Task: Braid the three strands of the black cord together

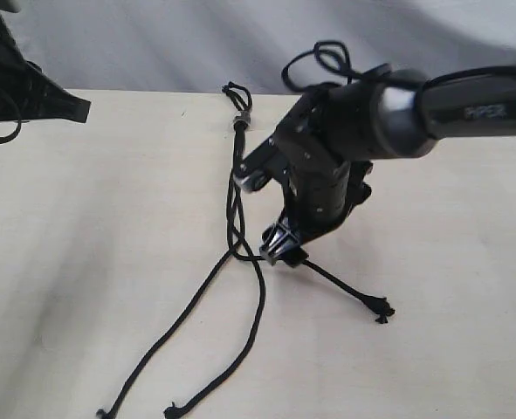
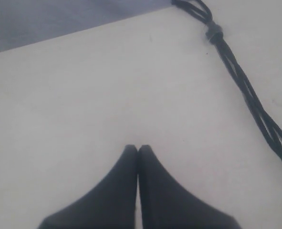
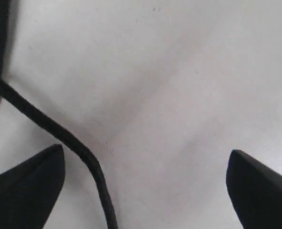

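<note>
The black cord lies on the table with its small loop and knot at the far side. The three strands run together toward the front, then part. One strand goes front-left, one curves to the front, and one runs right to a frayed tip. My right gripper hangs low over where that right strand starts. It is open, and the strand lies between its fingers, close to one of them. My left gripper is shut and empty, hovering well to the left of the knot.
The beige table ends at its far edge just behind the loop, against a grey backdrop. A thicker smooth robot cable loops above the right arm. The left arm's body sits at the far left corner.
</note>
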Tool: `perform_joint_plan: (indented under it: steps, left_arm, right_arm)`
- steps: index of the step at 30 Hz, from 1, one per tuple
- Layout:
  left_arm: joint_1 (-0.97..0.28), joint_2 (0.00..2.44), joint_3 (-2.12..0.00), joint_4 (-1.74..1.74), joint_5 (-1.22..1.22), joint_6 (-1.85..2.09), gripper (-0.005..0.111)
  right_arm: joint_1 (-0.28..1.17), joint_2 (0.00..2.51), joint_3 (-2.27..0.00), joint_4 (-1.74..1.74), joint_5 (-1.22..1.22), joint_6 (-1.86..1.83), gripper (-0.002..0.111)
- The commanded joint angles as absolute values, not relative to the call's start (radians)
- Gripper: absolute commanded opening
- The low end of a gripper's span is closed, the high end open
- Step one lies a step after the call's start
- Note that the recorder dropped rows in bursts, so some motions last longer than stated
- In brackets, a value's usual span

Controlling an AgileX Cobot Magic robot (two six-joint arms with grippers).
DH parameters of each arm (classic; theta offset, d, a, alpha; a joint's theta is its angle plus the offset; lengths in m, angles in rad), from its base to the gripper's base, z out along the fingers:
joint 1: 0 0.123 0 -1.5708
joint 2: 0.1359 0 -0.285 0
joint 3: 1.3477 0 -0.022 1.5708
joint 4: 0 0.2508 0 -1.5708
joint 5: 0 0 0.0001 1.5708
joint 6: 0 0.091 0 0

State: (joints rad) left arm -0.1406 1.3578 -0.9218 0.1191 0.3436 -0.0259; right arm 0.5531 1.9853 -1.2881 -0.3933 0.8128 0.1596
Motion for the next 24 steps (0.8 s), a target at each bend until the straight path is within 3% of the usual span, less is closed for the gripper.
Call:
perform_joint_plan:
  steps: [1, 5, 7, 9, 13, 17, 21, 24]
  left_arm:
    - [-0.139, 1.350, -0.917, 0.090, 0.345, -0.035, 0.001]
    - [-0.144, 1.350, -0.917, -0.030, 0.367, -0.035, 0.001]
    - [-0.172, 1.350, -0.917, -0.067, 0.395, -0.027, 0.001]
    - [-0.221, 1.350, -0.917, -0.067, 0.418, -0.027, 0.001]
    - [-0.374, 1.357, -0.917, -0.067, 0.447, -0.027, 0.001]
    - [-0.555, 1.403, -0.917, -0.067, 0.450, -0.027, 0.018]
    - [-0.719, 1.553, -0.917, -0.067, 0.450, -0.031, 0.056]
    - [-0.772, 1.665, -0.917, -0.067, 0.446, -0.031, 0.064]
  right_arm:
    - [0.549, 1.763, -1.290, -0.419, 0.822, 0.161, 0.086]
    - [0.549, 1.530, -1.290, -0.427, 0.813, 0.182, 0.085]
    - [0.549, 1.436, -1.285, -0.424, 0.813, 0.211, 0.074]
    - [0.549, 1.337, -1.243, -0.431, 0.764, 0.234, 0.054]
    - [0.549, 1.167, -1.065, -0.546, 0.595, 0.344, -0.001]
    - [0.549, 1.035, -0.883, -0.956, 0.529, 0.709, 0.000]
    - [0.549, 0.946, -0.743, -1.467, 0.707, 1.303, 0.000]
    - [0.549, 0.937, -0.689, -1.528, 0.735, 1.371, 0.000]
